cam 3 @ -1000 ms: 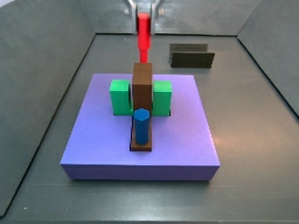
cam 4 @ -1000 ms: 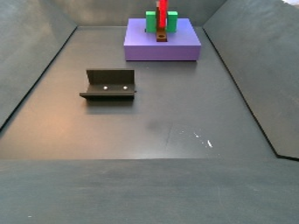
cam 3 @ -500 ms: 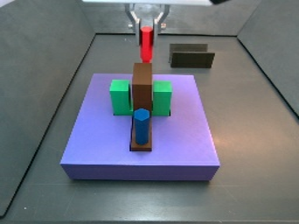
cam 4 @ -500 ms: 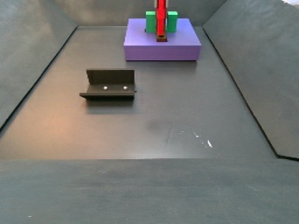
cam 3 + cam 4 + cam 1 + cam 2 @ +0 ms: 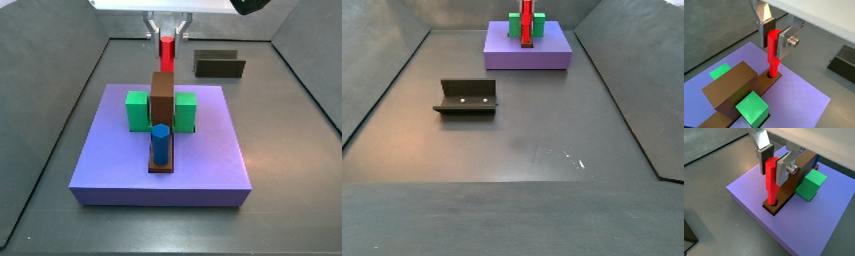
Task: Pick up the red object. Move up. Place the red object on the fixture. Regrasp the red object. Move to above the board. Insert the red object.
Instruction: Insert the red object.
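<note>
Jaws of the gripper (image 5: 773,30) clamp the red object (image 5: 772,54) (upright), lower end in the board's (image 5: 801,100) hole.

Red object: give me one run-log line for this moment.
stage: insert | gripper: shut on red object, over board | red object: upright, tip in brown bar hole | fixture: empty, on floor

gripper (image 5: 772,33) | fingers (image 5: 785,41): flat silver plates, dark pads | round screw | white housing
</note>
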Controlling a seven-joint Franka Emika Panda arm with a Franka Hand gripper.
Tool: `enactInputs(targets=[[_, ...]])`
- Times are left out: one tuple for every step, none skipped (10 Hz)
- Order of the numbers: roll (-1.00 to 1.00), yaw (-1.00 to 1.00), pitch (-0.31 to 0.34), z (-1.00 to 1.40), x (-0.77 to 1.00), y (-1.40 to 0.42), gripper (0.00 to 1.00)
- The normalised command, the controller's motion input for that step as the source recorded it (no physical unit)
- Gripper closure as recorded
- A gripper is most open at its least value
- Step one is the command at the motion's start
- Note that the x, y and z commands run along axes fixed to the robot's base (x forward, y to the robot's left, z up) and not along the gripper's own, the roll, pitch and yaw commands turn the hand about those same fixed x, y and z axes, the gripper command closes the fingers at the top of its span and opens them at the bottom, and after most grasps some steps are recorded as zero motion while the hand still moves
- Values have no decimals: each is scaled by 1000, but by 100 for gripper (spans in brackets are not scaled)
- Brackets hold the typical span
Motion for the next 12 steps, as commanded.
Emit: enactInputs(targets=[[0, 0, -66, 0, -157, -20, 100], [0, 0, -51, -3, -29, 0, 100], [0, 86, -47, -37, 0, 0, 100], [36, 117, -71, -71, 0, -86, 100], [37, 100, -67, -74, 0, -63, 100], [34, 97, -67, -97, 0, -51, 100], [69, 106, -70, -203, 0, 0, 100], [154, 77, -83, -277, 0, 17, 100], [309, 111, -103, -271, -37, 9, 100], [410, 131, -91, -134, -3, 0, 100], [444, 149, -84, -71, 0, -9, 100], [231, 111, -81, -180, 0, -40, 100]])
